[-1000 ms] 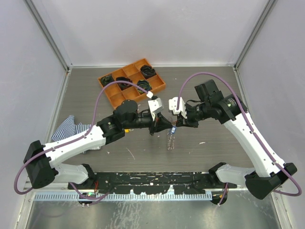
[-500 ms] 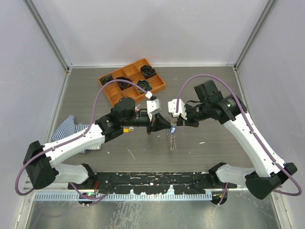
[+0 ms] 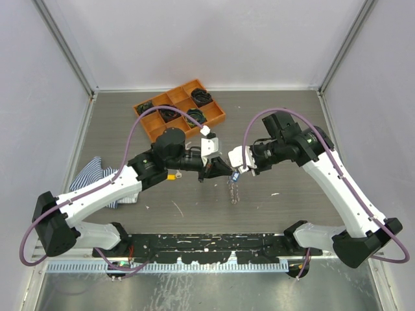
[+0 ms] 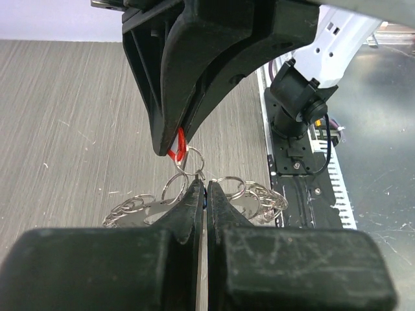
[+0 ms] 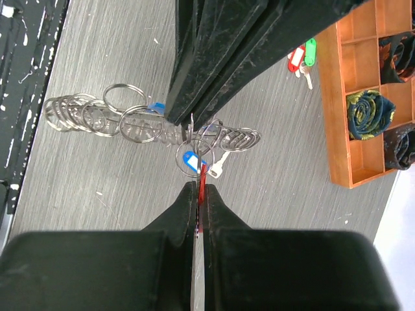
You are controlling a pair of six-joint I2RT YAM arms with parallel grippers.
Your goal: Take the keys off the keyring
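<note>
- My left gripper [image 4: 203, 192] is pressed shut on a loop of the keyring [image 4: 254, 196], above the table [image 3: 292, 129].
- My right gripper [image 5: 200, 189] is pinched on a red tag [image 5: 201, 173], tip to tip with the left.
- The keyring's other loops trail down between my arms.
- A blue tag [image 5: 191, 162] dangles just beside my right fingers.
- Two loose keys [image 5: 303, 57] lie near the orange tray [image 5: 363, 97].

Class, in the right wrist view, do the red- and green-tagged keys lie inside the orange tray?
No, the red-tagged key and green-tagged key lie on the table, outside the orange tray.
</note>
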